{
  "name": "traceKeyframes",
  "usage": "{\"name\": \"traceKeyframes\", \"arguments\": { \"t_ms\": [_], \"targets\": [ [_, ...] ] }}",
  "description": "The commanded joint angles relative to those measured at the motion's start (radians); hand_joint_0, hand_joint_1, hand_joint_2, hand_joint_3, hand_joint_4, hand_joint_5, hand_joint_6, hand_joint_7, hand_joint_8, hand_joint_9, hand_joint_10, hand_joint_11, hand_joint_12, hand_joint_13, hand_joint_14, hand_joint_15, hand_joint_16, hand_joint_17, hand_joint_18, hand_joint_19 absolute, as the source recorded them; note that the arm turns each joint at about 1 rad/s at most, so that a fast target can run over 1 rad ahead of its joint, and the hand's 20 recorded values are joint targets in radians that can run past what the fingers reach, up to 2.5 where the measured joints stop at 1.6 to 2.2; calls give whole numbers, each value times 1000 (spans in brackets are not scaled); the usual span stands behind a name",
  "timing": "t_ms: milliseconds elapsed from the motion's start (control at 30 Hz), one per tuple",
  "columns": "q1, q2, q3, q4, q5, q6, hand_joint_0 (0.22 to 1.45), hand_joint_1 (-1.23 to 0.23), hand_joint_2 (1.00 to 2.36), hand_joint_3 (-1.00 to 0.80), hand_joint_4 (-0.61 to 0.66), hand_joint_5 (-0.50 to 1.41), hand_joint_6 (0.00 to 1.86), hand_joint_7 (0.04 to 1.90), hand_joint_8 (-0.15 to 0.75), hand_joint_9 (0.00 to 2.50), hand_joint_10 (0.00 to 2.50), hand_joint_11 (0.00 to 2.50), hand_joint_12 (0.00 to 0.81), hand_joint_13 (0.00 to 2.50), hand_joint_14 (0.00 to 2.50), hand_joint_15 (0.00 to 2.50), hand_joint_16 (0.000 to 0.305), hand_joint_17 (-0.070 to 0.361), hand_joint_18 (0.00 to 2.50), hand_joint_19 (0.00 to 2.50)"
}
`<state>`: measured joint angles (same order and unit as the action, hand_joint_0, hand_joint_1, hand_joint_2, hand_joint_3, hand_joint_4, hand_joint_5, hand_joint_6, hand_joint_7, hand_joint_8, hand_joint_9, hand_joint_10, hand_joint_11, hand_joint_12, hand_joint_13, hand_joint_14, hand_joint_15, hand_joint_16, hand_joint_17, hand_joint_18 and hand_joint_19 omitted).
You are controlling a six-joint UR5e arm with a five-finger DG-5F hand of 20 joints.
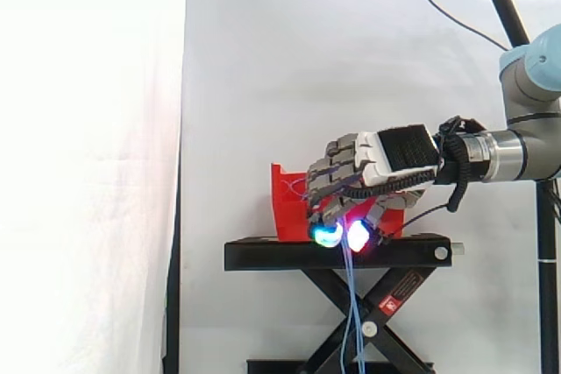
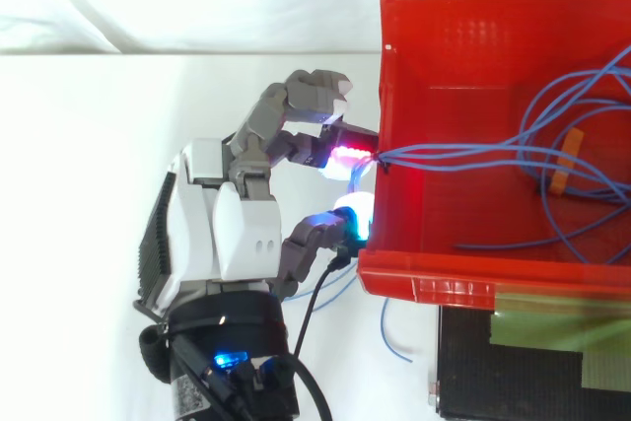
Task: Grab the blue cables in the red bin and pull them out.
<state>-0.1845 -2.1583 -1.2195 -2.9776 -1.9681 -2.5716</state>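
Fingers of your robot hand (image 2: pixel 237 244) curl, still apart, around the blue cables (image 2: pixel 463 153) at the wall of the red bin (image 2: pixel 434 283); loose strands hang below it.

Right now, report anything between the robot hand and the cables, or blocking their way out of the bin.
Nothing between them: the robot hand has its open fingers around the cables at the front rim of the bin. Inside, an orange strip lies among the loops; whether it holds them, I cannot tell.
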Motion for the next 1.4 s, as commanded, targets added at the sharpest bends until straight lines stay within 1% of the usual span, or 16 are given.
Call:
{"name": "traceKeyframes", "arguments": {
  "t_ms": [0,167,233,333,433,567,633,833,1033,1067,1100,1167,1233,1267,1367],
  "targets": [
    [-1,0,0,0,0,0,863,-1106,1000,-1000,16,970,0,847,159,771,31,935,292,690,29,770,41,92,601,1024],
    [0,0,0,0,0,0,882,-1100,1000,-1000,19,993,0,863,153,796,30,912,288,701,27,776,40,90,608,1033],
    [-3,0,0,0,0,0,895,-1099,1000,-1000,19,991,49,849,153,796,31,922,289,703,28,768,40,90,608,1032],
    [-4,0,0,0,-2,0,898,-1096,1000,-1000,7,991,61,848,154,803,31,927,289,707,28,769,40,89,611,1032],
    [-4,2,0,0,-2,0,897,-1094,1000,-1000,15,990,64,846,152,803,31,917,287,709,27,770,39,89,613,1033],
    [-4,0,0,0,-3,0,875,-1053,1000,-1000,14,994,82,840,153,813,31,915,285,711,29,774,39,88,617,1041],
    [-4,0,0,0,-3,0,865,-1024,1000,-1000,5,996,114,831,152,823,31,922,288,717,29,771,40,89,618,1040],
    [-4,2,0,2,-3,1,861,-1004,1000,-1000,0,997,188,809,151,836,30,912,291,733,28,775,39,88,625,1047],
    [-4,2,0,-3,0,3,865,-958,1000,-1000,-11,970,336,765,156,850,31,906,287,742,30,771,39,87,634,1048],
    [-4,0,0,-3,0,5,864,-942,1000,-1000,-13,955,397,742,153,852,30,908,288,744,28,765,38,86,634,1046],
    [-4,0,0,-3,0,5,864,-929,1000,-1000,-2,932,527,674,156,858,31,908,284,743,28,769,38,86,633,1046],
    [-4,0,0,-6,2,6,865,-909,1000,-1000,-7,919,607,643,159,861,31,911,287,746,28,770,38,86,635,1058],
    [-4,2,0,-9,2,14,867,-899,1000,-1000,-6,908,659,627,161,861,32,908,289,746,28,770,38,85,634,1057],
    [-4,2,0,-9,2,18,872,-885,1000,-1000,2,900,714,607,162,861,31,900,289,746,28,774,38,85,633,1057],
    [-4,2,15,-12,0,54,879,-863,1000,-1000,-1,892,765,588,166,861,30,896,292,744,27,768,38,86,631,1050]
  ]
}}
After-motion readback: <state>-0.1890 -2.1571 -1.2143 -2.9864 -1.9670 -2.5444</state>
